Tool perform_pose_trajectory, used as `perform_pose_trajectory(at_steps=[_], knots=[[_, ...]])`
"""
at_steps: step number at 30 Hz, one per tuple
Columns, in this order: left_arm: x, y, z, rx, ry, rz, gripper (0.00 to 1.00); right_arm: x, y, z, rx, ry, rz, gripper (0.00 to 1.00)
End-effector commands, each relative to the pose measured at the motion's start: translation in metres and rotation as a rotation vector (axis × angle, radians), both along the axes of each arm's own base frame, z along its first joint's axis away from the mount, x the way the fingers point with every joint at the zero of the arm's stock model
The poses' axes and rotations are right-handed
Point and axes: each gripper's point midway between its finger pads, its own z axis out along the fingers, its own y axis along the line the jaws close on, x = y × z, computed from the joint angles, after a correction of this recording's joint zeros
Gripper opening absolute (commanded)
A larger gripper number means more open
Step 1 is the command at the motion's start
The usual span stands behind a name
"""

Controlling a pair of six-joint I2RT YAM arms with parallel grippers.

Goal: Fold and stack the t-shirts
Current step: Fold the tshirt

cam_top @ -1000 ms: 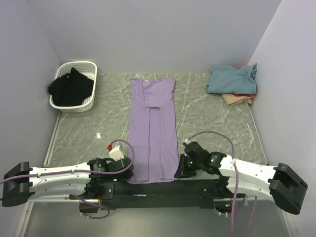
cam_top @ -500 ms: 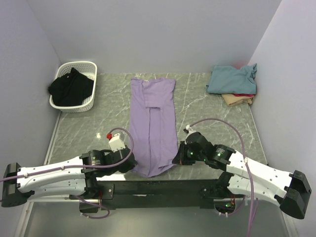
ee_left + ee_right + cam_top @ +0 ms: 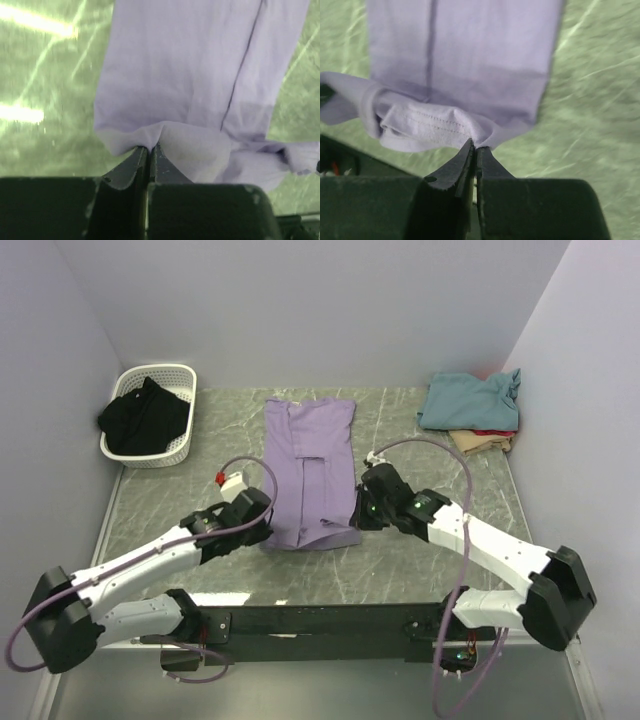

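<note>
Moved: both pincers have travelled up from the near edge, carrying the near hem of the lavender t-shirt (image 3: pixel 310 455) with them; the shirt now reads shorter, its near end doubled over.
Left arm (image 3: pixel 140 565): stretched low and diagonal from the near-left corner, wrist at the shirt's near-left corner.
Left pincer (image 3: pixel 265 535): jaws clamped together on the hem; the wrist view shows the fingertips (image 3: pixel 142 152) meeting with a pinch of lavender cloth puckered at them.
Shirt: lies lengthwise in the middle of the surface (image 3: pixel 430 490), collar end far, sides folded in so a seam runs down the centre; the near hem is lifted and bunched between the two pincers.
Right pincer (image 3: pixel 358 523): jaws pinched tight on the near-right hem corner; stitched hem curls over just left of the fingertips (image 3: pixel 465 155).
Right arm (image 3: pixel 490 550): angled in from the near-right corner, purple cable (image 3: pixel 440 445) looping over it.
Basket (image 3: pixel 128 455): white, far left, black garment (image 3: pixel 145 415) heaped inside.
Stack: far right, teal t-shirt (image 3: pixel 470 400) on top, red t-shirt (image 3: pixel 495 432) edge under it, tan t-shirt (image 3: pixel 480 443) lowest.
Surface: grey-green marble pattern with white veins.
Room: plain pale walls (image 3: pixel 320 310) on three sides.
</note>
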Motion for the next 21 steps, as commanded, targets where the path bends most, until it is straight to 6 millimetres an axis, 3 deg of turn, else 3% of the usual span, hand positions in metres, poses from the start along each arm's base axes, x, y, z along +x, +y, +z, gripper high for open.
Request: perform_pose_trajectory(at_steps=[1, 7, 11, 14, 21], knots=[[0.041, -0.019, 0.024, -0.041, -0.089, -0.074, 0.05, 0.035, -0.002, 0.009, 0.001, -0.057, 0.021, 0.05], [0.086, -0.022, 0.016, -0.040, -0.098, -0.087, 0.02, 0.069, 0.001, 0.001, -0.005, -0.041, 0.038, 0.03], [0.111, -0.022, -0.002, -0.012, -0.065, -0.106, 0.01, 0.092, 0.006, -0.006, 0.006, -0.017, 0.039, 0.01], [0.130, -0.019, -0.001, -0.008, -0.075, -0.098, 0.01, 0.108, 0.008, -0.006, 0.009, -0.016, 0.039, 0.01], [0.160, -0.013, -0.006, -0.012, -0.071, -0.096, 0.01, 0.136, 0.009, -0.012, -0.002, 0.002, 0.034, 0.00]])
